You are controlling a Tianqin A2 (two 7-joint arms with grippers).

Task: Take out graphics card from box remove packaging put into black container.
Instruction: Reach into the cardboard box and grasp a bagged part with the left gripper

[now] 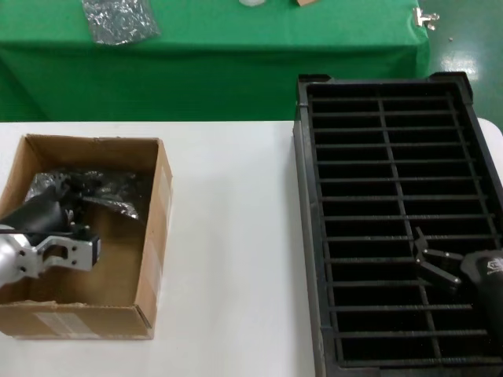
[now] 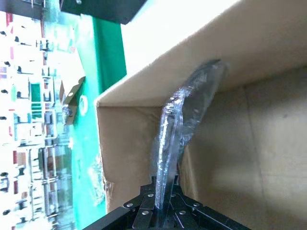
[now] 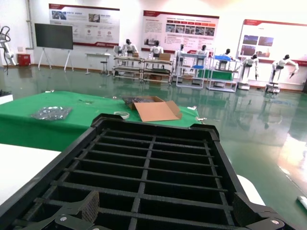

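In the head view, the box (image 1: 86,236) sits on the white table (image 1: 228,236) at the lower left of the frame, and the left gripper (image 1: 67,206) reaches into it, closed on the packaging (image 1: 94,188), which lies crumpled and shiny against the box's far inner wall. The graphics card cannot be made out inside the bag from here. The black container (image 1: 397,220) fills the right side of the frame, and the right gripper (image 1: 431,258) hovers over its lower right slots with its fingers spread apart, holding nothing. Beyond the white table, a green-covered table (image 1: 236,47) runs across the top, with a smaller silvery bag (image 1: 119,19) at the upper left. In the left wrist view, the left gripper's fingers (image 2: 144,211) at the bottom centre pinch the edge of the packaging (image 2: 184,120), which rises edge-on up the middle of the frame against the brown inner walls of the box (image 2: 268,57). In the right wrist view, the black container (image 3: 148,167) spreads across the lower half, and the right gripper's fingertips (image 3: 88,206) show at the bottom corners, wide apart above its ribs.
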